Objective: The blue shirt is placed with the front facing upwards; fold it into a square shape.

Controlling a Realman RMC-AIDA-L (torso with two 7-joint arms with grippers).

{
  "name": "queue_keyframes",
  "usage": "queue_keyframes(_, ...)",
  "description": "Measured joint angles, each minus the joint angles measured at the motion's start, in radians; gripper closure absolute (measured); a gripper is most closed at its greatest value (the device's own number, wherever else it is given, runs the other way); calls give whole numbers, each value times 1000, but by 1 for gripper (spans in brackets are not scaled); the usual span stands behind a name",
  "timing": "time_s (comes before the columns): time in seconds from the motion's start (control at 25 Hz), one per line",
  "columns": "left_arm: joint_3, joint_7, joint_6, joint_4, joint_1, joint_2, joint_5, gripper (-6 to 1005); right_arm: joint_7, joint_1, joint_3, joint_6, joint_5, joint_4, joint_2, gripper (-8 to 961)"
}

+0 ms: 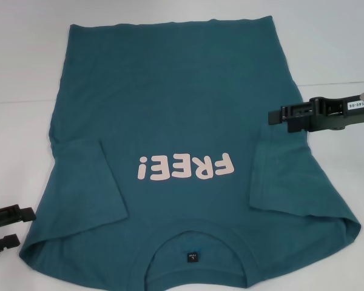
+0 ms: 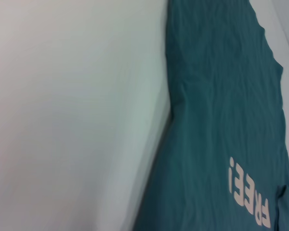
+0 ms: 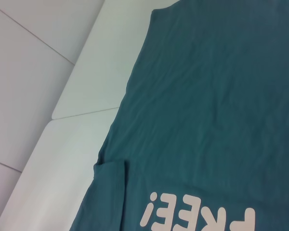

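Folding the blue shirt (image 1: 188, 115): sleeves tucked in, sides next.
Our right end effector (image 1: 278, 116) hovers, left end effector (image 1: 15, 227) sits spread by the desk (image 1: 24, 73) edge; right's grip is open.

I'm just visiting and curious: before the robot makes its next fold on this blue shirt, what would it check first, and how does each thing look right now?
1. Blue shirt lies front up, FREE! lettering showing: ok.
2. Both sleeves folded in over the body, left sleeve and right sleeve: ok.
3. Cloth lies flat: mostly ok; the shoulder edge at the near right is rumpled.
4. Right tool hovers over the shirt's right edge, holding nothing: ok. It is open: ok.
5. Left tool sits low beside the shirt's near left corner, off the cloth, fingers apart: ok.
6. Table beside the shirt bare where seen: ok.
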Motion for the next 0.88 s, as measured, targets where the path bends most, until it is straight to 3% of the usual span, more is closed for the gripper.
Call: queue_keyframes(0.88,6,-6,-53,-13,-3,1,55,220,0,-4,8,0,0,0,-1,149)
